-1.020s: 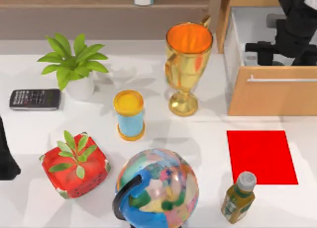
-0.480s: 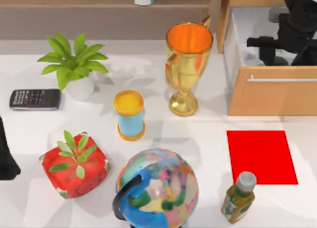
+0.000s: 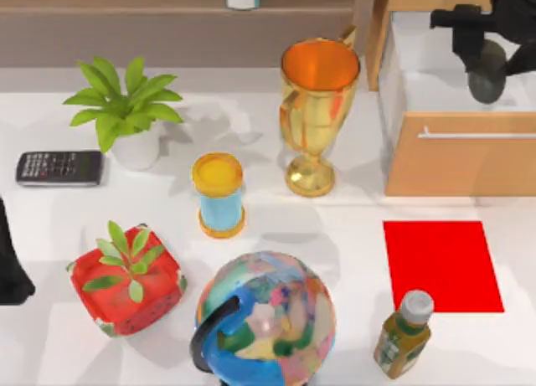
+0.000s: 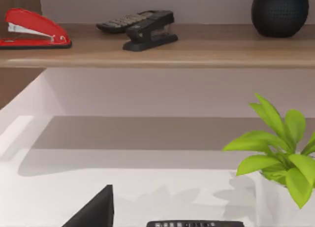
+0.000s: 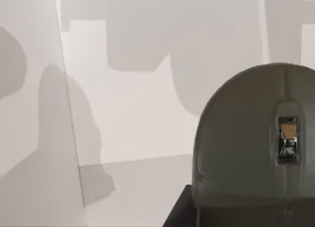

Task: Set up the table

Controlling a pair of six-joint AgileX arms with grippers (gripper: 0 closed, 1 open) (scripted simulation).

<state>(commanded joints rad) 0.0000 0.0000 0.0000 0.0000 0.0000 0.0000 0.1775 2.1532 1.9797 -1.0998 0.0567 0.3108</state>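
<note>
since a second ago the right tool [image 3: 477, 47] has risen out of the open drawer [image 3: 435, 76] of the wooden cabinet and shifted toward the far right corner, carrying a grey computer mouse [image 3: 487, 83] clenched in its fingers; nothing else on the white surface [image 3: 335, 227] has shifted. the mouse [image 5: 253, 148] hangs under that tool, above the drawer floor. the red mat [image 3: 442, 265] lies nearer the viewer than the drawer, on the surface's right side, so i judge the coming move runs from drawer toward mat, with the right arm far closer. in the top view the mouse's long axis runs roughly far-to-near. the left arm [image 3: 10, 269] sits parked at the left edge; its grip cannot be told.
</note>
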